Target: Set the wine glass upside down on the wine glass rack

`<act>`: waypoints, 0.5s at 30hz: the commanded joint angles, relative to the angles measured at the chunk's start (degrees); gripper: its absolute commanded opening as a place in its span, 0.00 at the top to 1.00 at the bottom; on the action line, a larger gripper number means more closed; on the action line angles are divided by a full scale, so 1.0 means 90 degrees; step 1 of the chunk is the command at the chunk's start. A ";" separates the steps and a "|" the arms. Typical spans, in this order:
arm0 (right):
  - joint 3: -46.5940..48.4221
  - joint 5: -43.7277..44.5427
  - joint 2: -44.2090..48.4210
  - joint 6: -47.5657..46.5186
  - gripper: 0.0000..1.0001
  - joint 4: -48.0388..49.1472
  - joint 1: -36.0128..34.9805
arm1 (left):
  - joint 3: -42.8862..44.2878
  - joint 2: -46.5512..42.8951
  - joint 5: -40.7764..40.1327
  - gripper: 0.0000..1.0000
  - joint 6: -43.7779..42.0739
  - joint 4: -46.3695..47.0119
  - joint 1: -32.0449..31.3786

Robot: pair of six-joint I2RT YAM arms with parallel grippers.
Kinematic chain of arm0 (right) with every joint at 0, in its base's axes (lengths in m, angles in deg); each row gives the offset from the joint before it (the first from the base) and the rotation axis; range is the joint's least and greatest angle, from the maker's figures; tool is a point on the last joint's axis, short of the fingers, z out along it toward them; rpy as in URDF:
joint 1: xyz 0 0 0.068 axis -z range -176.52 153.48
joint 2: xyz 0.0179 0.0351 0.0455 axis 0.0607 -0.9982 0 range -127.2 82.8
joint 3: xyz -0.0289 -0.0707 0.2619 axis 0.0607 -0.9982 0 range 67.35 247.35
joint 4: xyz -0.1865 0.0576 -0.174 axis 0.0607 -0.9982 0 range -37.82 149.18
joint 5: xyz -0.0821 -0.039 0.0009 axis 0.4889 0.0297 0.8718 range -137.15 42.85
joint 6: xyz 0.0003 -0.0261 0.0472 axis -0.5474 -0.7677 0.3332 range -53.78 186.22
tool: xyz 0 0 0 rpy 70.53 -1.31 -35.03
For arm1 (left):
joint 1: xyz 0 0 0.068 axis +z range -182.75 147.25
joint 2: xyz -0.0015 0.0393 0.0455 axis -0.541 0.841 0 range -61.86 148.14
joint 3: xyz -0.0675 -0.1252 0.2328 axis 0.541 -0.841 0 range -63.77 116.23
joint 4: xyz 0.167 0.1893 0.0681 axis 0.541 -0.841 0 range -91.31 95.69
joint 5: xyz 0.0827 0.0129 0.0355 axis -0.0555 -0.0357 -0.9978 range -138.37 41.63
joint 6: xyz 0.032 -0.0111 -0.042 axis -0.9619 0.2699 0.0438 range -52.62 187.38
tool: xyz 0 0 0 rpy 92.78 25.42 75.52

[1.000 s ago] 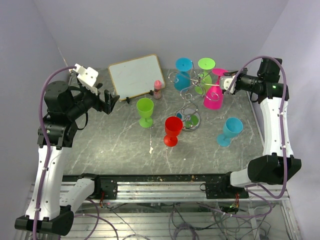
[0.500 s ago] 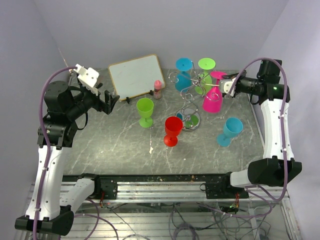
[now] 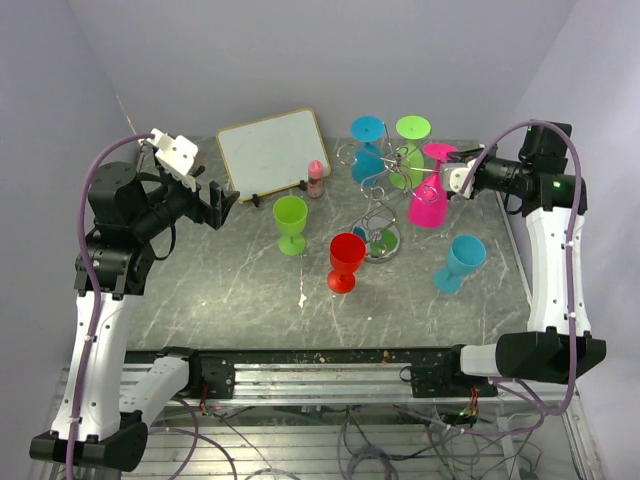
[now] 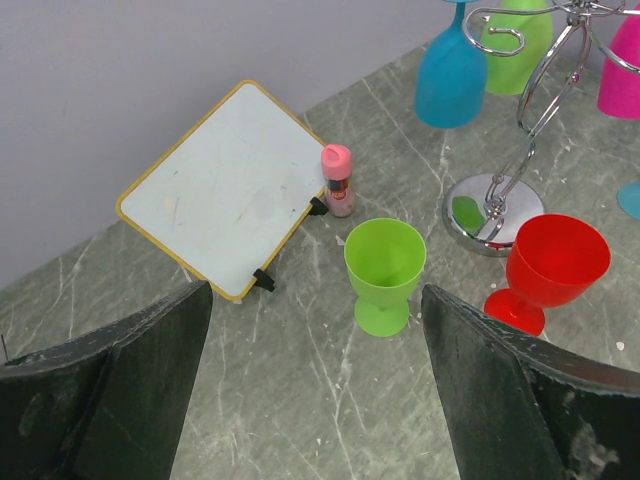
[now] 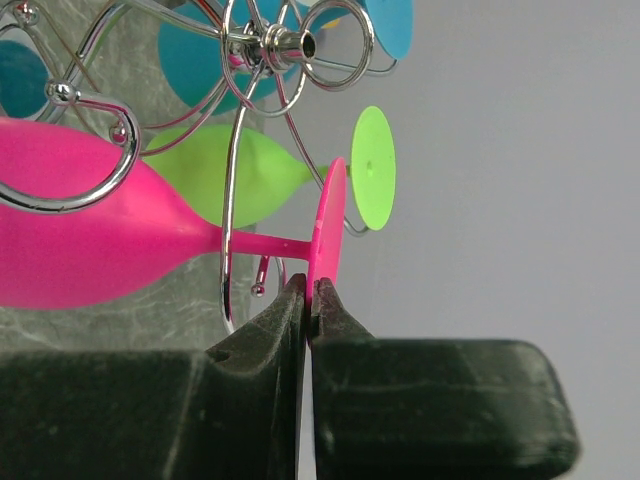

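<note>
The right gripper (image 5: 308, 298) is pinching the pink wine glass (image 3: 428, 203) by the rim of its foot, fingers almost together; the glass is being held upside down at the right side of the wine glass rack (image 3: 378, 178), foot uppermost and bowl mouth facing the table, its long axis running near vertical with a slight tilt; its stem is crossing one curled wire arm; the left gripper (image 3: 215, 203) is hovering spread wide, holding nothing, near the white board (image 3: 270, 152).
</note>
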 commanded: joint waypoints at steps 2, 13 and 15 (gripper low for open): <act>0.0094 0.0166 0.0229 0.0046 1.00 -0.0072 -0.0008 | 0.0101 -0.0086 0.0022 0.04 -0.0075 0.0129 0.0076; -0.0262 0.0800 0.0542 0.0522 1.00 0.0274 -0.0002 | 0.0050 -0.0142 0.0033 0.04 -0.0056 0.0182 0.0071; -0.0318 0.0905 0.0576 0.0614 1.00 0.0360 -0.0008 | 0.0083 -0.0123 0.0043 0.04 -0.0033 0.0184 0.0076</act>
